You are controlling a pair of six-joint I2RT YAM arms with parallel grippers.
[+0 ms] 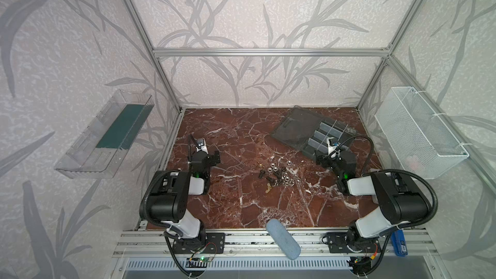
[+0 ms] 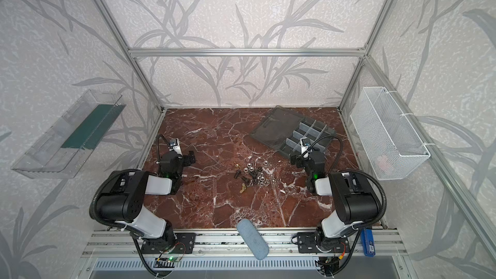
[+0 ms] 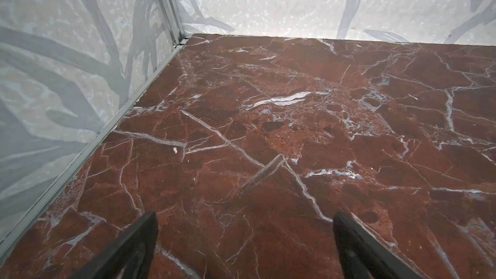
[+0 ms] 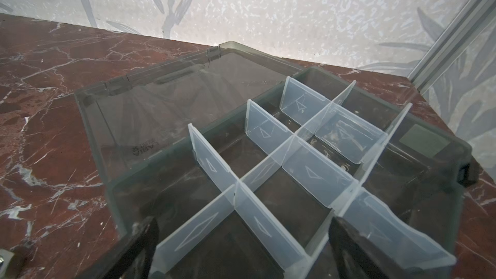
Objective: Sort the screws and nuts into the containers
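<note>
The right gripper (image 4: 241, 230) is hanging with its black jaws spread wide and nothing between them, poised over the near compartments (image 4: 281, 194) of the organizer box (image 1: 320, 133). The left gripper (image 3: 245, 218) is idling over bare tabletop with its jaws just as wide and just as empty. The box is lying open toward the far right of the table, its smoky translucent lid (image 4: 171, 108) folded flat beside it. Clear, thin plastic dividers (image 4: 311, 175) are standing upright in a grid across the dark grey base. Most compartments the right wrist view shows are looking bare. Judged from that, the sorting is only beginning. In both top views the hardware is lying in one loose heap at mid-table, between the two arms and well apart from the box. Shiny silver hex nuts (image 1: 271, 168) are mingling there with stubby black round-headed screws (image 1: 277, 174), and a couple of brass-coloured pieces (image 2: 244, 185) are sitting at the heap's edge. All of it is resting on the glossy red-brown marble tabletop (image 3: 268, 130), whose white veins are making the small bright pieces hard to pick out.
</note>
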